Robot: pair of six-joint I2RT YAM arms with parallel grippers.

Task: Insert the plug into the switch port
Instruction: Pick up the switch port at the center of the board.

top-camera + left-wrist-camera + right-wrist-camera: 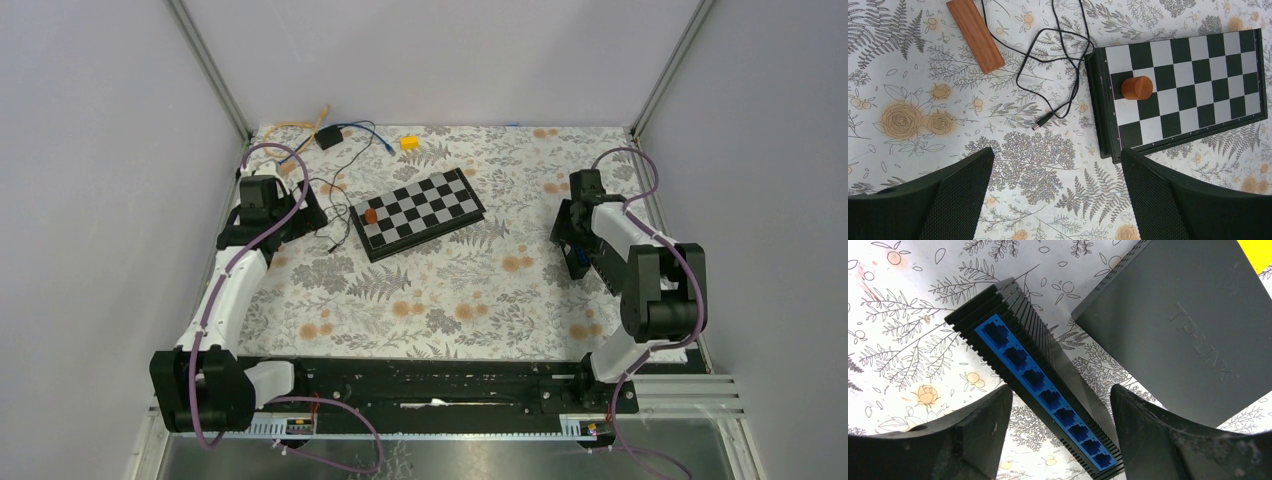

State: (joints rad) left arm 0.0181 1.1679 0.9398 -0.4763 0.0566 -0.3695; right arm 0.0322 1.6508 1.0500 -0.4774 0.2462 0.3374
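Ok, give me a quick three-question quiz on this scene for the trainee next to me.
1. True or false: the plug sits in a port of the switch.
2. What rests on the chessboard? A) a wooden cylinder B) a yellow block C) a coil of cable
3. Fill in: the switch lies between the open ____ arm's fingers.

Key: 1 false, the plug lies loose on the table, left of the chessboard; 2 A; 3 right.
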